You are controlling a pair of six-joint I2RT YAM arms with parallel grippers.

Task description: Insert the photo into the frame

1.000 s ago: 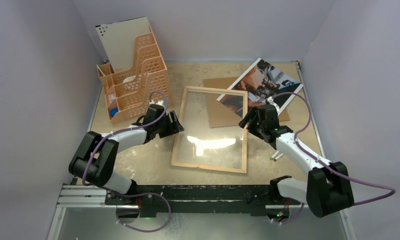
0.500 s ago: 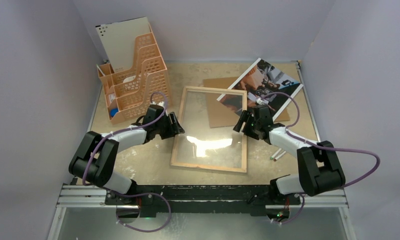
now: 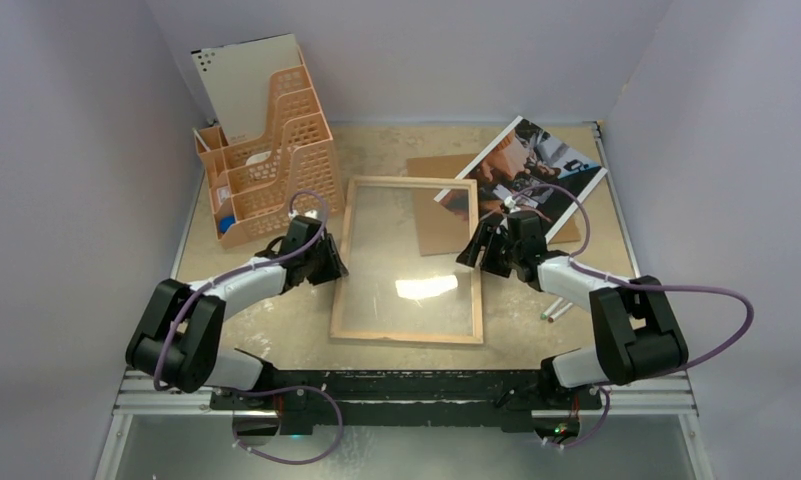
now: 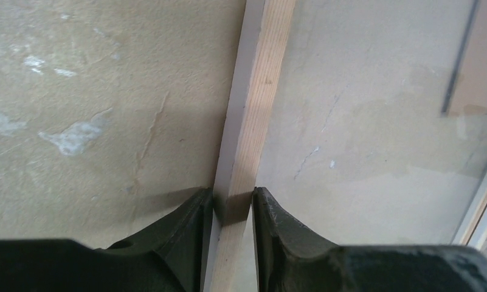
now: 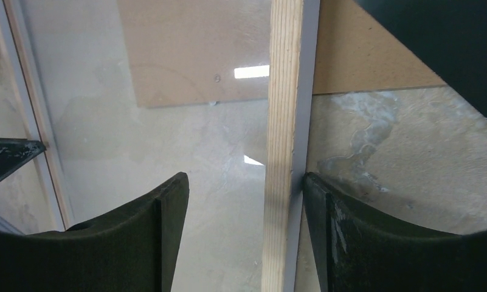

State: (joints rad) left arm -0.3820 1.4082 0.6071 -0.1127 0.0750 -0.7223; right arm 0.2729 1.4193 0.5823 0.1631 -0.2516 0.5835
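Observation:
The frame [image 3: 404, 335] lies flat mid-table, wood back rim up, clear pane inside. My left gripper [image 3: 334, 262] is at its left rail; in the left wrist view the left gripper [image 4: 233, 194] is shut on that rail [image 4: 253, 109], a finger pressed to each side. My right gripper [image 3: 476, 245] straddles the right rail. In the right wrist view it [image 5: 245, 179] is open: its outer finger [image 5: 317, 194] touches the rail [image 5: 286, 121], and the inner finger hangs apart over the pane. The photo [image 3: 536, 165] lies picture side up at the back right, untouched.
A brown hardboard backing sheet [image 3: 431, 165] lies partly under the frame's far right corner and under the photo, also seen through the pane [image 5: 192, 48]. An orange mesh desk organiser [image 3: 271, 150] stands back left. Two small white pens lie beside the right arm.
The left gripper has shut on the left rail. The frame has slid left and squared up. The right gripper has followed it leftward and now straddles the right rail.

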